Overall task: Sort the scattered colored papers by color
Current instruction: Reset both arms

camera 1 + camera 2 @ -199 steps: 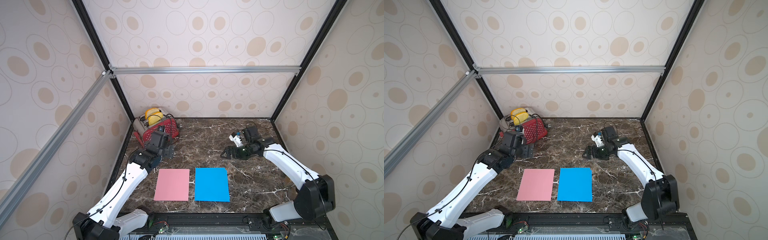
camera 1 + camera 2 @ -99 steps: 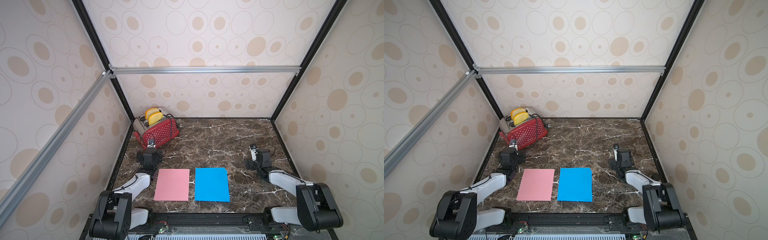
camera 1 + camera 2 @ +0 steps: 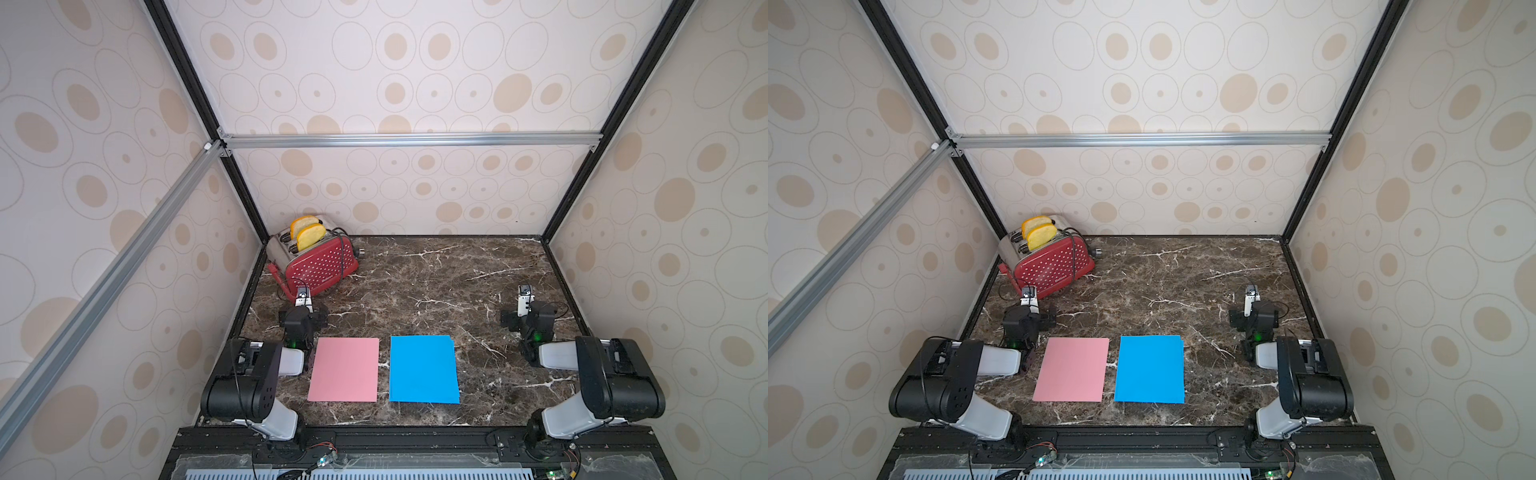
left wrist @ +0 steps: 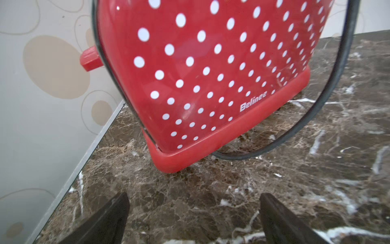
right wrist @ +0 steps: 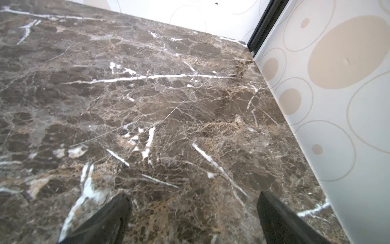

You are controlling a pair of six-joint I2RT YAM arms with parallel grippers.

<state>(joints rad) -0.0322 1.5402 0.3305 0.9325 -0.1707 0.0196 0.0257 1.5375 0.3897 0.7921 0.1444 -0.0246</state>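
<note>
Two neat piles of colored papers lie side by side near the front of the marble table in both top views. The pink pile (image 3: pixel 344 370) (image 3: pixel 1071 369) is on the left. On the right is the blue pile (image 3: pixel 424 369) (image 3: pixel 1149 369), with a second sheet's edge showing at its far right corner. My left gripper (image 3: pixel 303 309) (image 4: pixel 194 211) rests low behind the pink pile, open and empty, facing the toaster. Behind and to the right of the blue pile, my right gripper (image 3: pixel 524 309) (image 5: pixel 193 211) is open over bare marble. Neither touches paper.
A red polka-dot toaster (image 3: pixel 320 259) (image 4: pixel 211 74) with two slices of toast stands in the back left corner, close in front of the left gripper. Its black cord (image 4: pixel 316 109) loops onto the table. Patterned walls (image 5: pixel 337 105) enclose the table on three sides.
Both arms have drawn back from the middle of the table and folded down near the front corners. The two paper piles have not moved.
</note>
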